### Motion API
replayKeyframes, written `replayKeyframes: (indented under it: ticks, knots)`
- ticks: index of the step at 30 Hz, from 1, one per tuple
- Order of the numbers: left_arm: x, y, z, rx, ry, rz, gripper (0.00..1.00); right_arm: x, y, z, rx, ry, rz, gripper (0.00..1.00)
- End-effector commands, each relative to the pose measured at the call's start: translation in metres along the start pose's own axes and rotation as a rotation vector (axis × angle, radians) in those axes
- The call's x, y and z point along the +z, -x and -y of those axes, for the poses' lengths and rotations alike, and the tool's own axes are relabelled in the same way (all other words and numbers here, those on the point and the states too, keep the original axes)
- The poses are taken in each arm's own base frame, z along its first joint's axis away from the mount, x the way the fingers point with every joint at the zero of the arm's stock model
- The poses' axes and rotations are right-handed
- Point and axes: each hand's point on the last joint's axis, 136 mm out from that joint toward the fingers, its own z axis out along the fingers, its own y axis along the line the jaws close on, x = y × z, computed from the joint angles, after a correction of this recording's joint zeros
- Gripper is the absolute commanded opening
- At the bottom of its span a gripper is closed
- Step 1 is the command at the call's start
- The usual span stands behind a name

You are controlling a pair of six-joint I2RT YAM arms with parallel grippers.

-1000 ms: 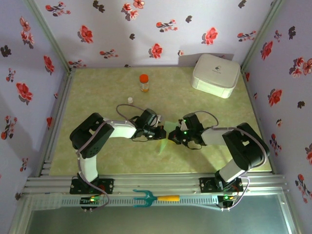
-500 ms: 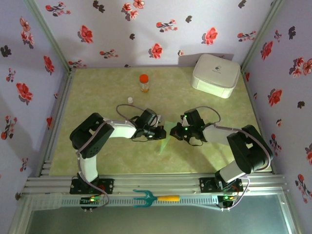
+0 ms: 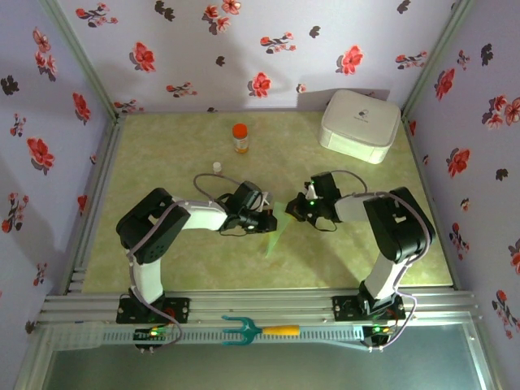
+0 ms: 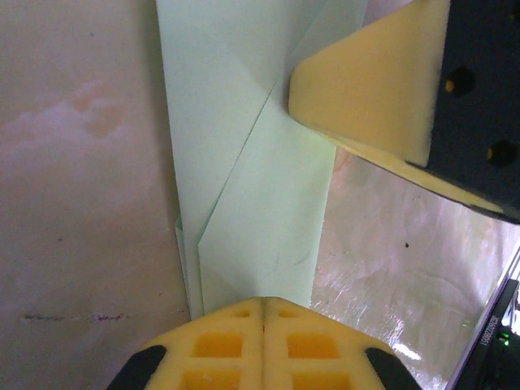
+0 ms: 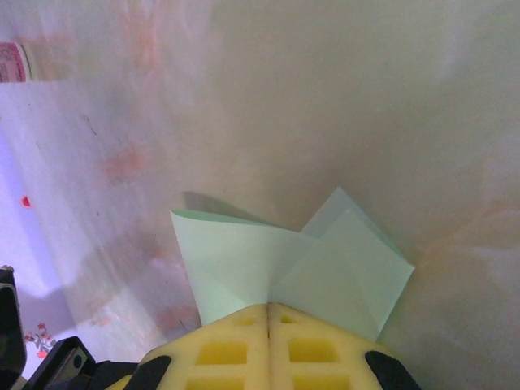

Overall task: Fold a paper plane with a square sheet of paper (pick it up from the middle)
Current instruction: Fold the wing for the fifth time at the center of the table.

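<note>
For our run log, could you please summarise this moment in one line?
left gripper: shut, over folded paper | right gripper: shut, over folded paper | fold: unfinished

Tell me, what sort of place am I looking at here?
Probably a small robot test booth, not a home: flowered wall panels box in a green tabletop, and a left arm and right arm are bolted to a metal rail at its near edge.

No legible txt anywhere; logo on white box (image 3: 361, 116) & bottle (image 3: 240, 140) label too small/blurred.
</note>
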Motion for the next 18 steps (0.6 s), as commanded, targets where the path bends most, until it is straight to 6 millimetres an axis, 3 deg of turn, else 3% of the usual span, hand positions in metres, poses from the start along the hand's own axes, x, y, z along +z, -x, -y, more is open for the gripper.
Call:
replayKeyframes:
  ticks: [1, 9, 14, 18]
  knots:
    - [0.004, -0.030, -0.028, -0.054, 0.093, -0.086, 0.00, -0.003, 0.021, 0.022, 0.036, -0.029, 0.069, 0.01]
    - [0.003, -0.029, -0.023, -0.048, 0.089, -0.074, 0.00, -0.022, 0.049, 0.018, 0.031, -0.038, 0.131, 0.05]
    - [0.001, -0.019, -0.007, -0.038, 0.052, -0.019, 0.00, -0.049, 0.040, 0.006, -0.003, -0.048, 0.174, 0.12]
    - [-0.008, -0.004, 0.010, -0.002, 0.046, 0.042, 0.03, -0.058, 0.017, 0.009, 0.015, -0.055, 0.161, 0.20]
